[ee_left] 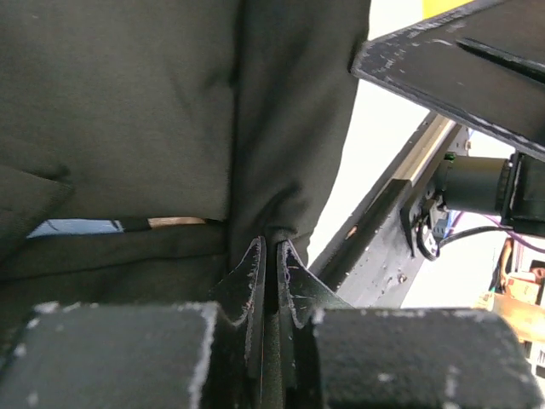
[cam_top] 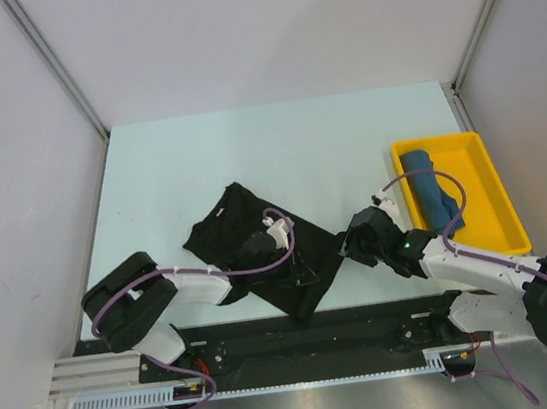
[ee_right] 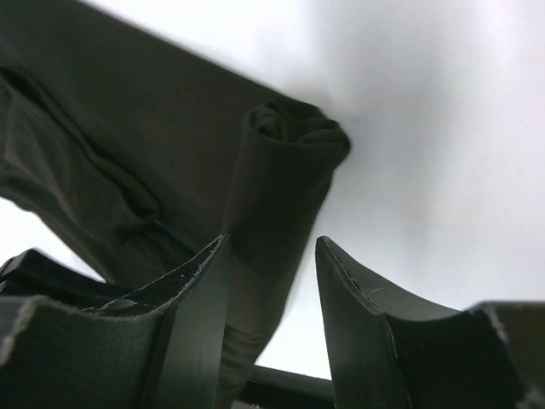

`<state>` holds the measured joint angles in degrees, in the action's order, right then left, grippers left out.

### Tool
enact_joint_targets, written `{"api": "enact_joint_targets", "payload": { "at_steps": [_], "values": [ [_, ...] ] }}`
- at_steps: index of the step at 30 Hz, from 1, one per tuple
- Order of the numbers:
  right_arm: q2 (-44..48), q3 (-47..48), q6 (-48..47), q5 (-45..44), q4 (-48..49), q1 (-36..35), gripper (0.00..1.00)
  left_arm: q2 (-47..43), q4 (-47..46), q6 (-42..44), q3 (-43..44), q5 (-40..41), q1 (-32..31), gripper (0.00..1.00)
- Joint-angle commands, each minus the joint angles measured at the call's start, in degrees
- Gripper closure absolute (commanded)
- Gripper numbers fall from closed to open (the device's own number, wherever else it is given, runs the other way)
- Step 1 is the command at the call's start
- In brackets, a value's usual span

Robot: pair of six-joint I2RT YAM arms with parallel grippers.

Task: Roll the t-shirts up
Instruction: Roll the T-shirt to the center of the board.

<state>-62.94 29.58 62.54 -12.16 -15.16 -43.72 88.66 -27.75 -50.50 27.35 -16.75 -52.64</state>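
The black t-shirt [cam_top: 228, 223] lies crumpled on the table's near middle. My left gripper [cam_top: 292, 266] sits on its near part. In the left wrist view that gripper [ee_left: 272, 243] is shut, pinching a fold of the black cloth [ee_left: 128, 111]. A thin strip of print shows in a crease. My right gripper [cam_top: 346, 248] is at the shirt's right corner. In the right wrist view it [ee_right: 271, 247] stands open around a rolled edge of the shirt [ee_right: 285, 153], with cloth against the left finger and a gap on the right. The teal-blue t-shirt [cam_top: 433, 194] lies rolled in the tray.
The yellow tray [cam_top: 496, 185] stands at the right side of the table, just behind my right arm. The black rail [cam_top: 300, 327] runs along the near edge, close to both grippers. My right arm's link [ee_left: 460, 68] crosses the upper right of the left wrist view.
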Motion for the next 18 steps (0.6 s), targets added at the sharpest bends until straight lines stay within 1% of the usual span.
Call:
{"api": "enact_joint_targets", "payload": {
  "at_steps": [1,6,10,12,13,17,18],
  "values": [
    [-1.7,0.2,0.6,-0.9,4.4,-0.9,0.5,0.9,3.2,2.2,1.5,0.3,1.2,0.91],
    [-4.5,0.2,0.6,-1.0,5.0,-1.0,0.47,0.7,5.8,3.4,2.4,1.6,1.7,0.87],
    [-6.7,0.4,-0.6,-2.1,6.2,-1.0,0.41,0.7,6.9,4.4,2.8,1.6,1.8,0.85],
    [-8.2,1.1,-1.1,-2.2,6.5,-1.0,0.39,0.1,7.5,5.3,3.0,1.7,1.8,0.81],
    [-8.8,1.4,-1.4,-2.2,6.5,-1.0,0.36,-0.1,8.0,5.6,3.1,1.8,1.7,0.8],
    [-11.9,2.8,-2.1,-2.4,6.4,-1.0,0.35,-2.1,10.4,7.2,3.8,3.0,1.8,0.71],
    [-13.3,3.4,-2.2,-2.5,6.2,-1.0,0.34,-3.0,11.5,7.9,3.9,3.5,1.7,0.7]
  ]
}}
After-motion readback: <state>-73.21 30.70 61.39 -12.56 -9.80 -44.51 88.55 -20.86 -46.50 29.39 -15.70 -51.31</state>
